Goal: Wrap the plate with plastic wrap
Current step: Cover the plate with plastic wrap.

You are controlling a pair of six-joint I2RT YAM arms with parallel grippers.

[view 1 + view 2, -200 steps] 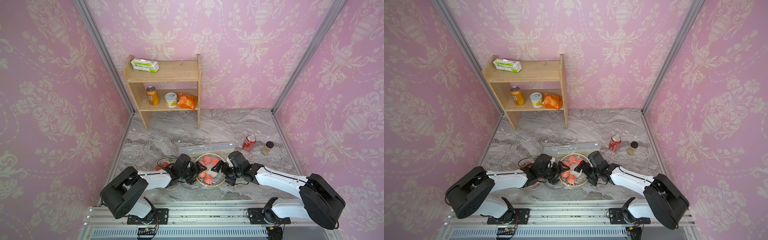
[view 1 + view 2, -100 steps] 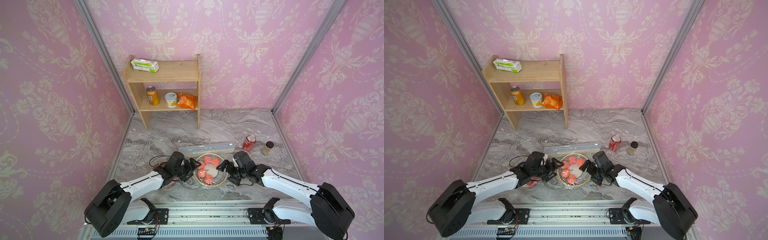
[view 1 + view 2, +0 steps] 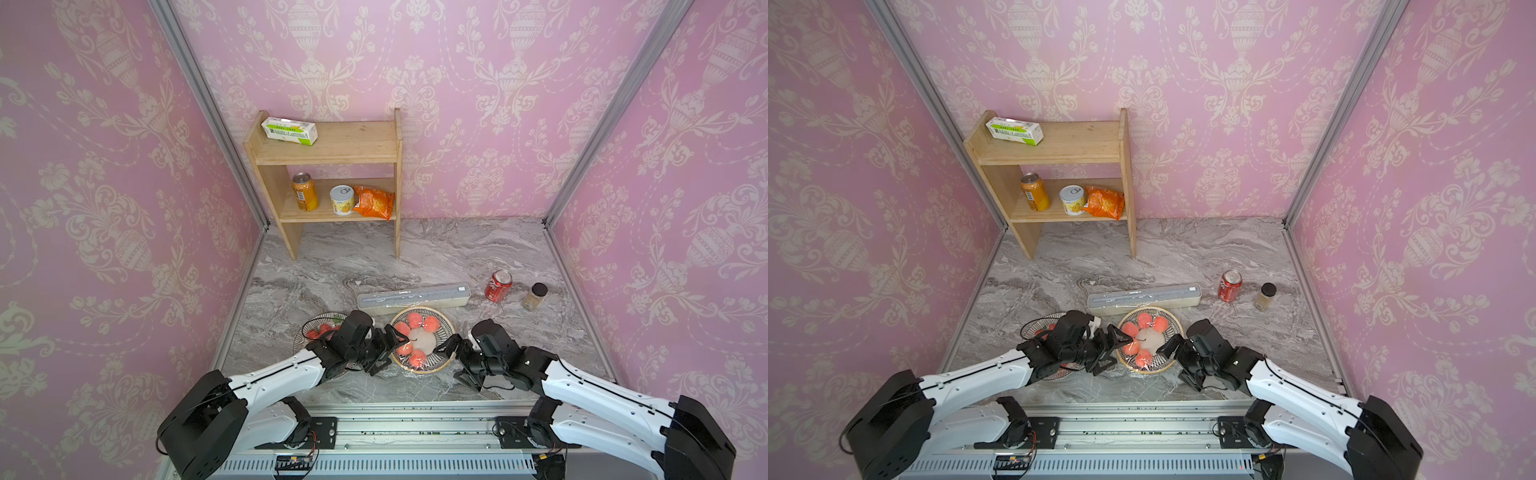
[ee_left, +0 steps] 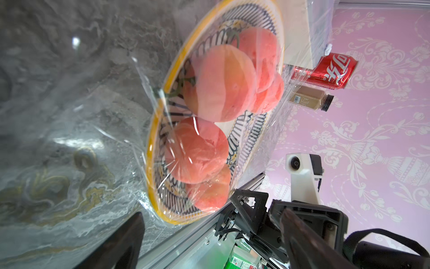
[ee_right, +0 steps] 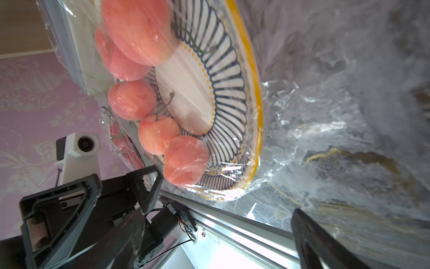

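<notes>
The plate [image 3: 450, 328] [image 3: 1179, 328], yellow-rimmed and holding several pink fruits, sits near the table's front. The plastic wrap [image 4: 97, 163] [image 5: 325, 139] lies over it and spreads crinkled onto the marble on both sides. Its cream dispenser box [image 3: 413, 296] [image 3: 1144, 296] lies just behind the plate. My left gripper [image 3: 388, 349] [image 3: 1111, 351] [image 4: 209, 244] stands open at the plate's left edge, holding nothing. At the plate's right edge my right gripper [image 3: 457, 361] [image 3: 1177, 363] [image 5: 211, 242] is also open and holds nothing. In the wrist views the plate rim [image 4: 151, 139] [image 5: 256, 93] shows under film.
A wire basket [image 3: 320, 328] with red fruit sits left of the plate, partly under my left arm. A red cola can [image 3: 498, 285] and a spice jar [image 3: 535, 296] stand at the right. The wooden shelf [image 3: 332, 166] stands at the back, with a green-and-white carton [image 3: 289, 131] on top. The metal rail runs along the front.
Both grippers have drawn back outward from over the plate to its left and right edges. The left jaws have spread wider; the right jaws stay wide.
</notes>
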